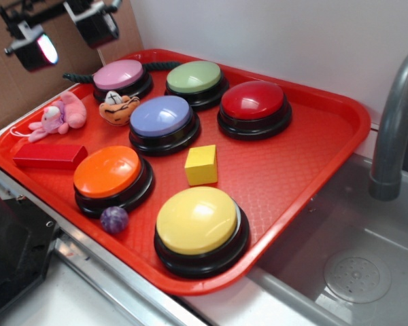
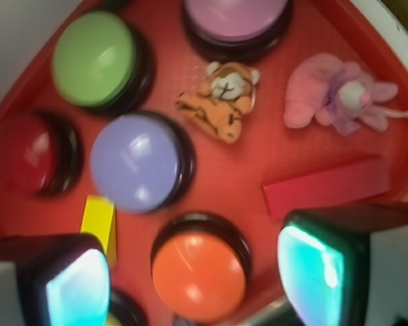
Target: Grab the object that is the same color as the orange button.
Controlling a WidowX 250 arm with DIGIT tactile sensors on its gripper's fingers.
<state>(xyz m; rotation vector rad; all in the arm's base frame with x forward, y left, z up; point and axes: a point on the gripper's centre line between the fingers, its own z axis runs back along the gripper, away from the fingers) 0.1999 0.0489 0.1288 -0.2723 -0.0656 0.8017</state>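
One tiger toy (image 2: 221,100) untouched on tray (image 1: 306,170) | pincer (image 2: 190,272) spread open, empty

Striped orange plush tiger (image 1: 118,109), lying free near pink and purple buttons

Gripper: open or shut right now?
Open. In the wrist view the fingers stand far apart with nothing between them, above the tray.

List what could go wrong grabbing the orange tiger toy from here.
1. The tiger toy lies wedged between the pink button and purple button; the open gripper may strike their domes.
2. The pink bunny lies close by and could be caught instead.
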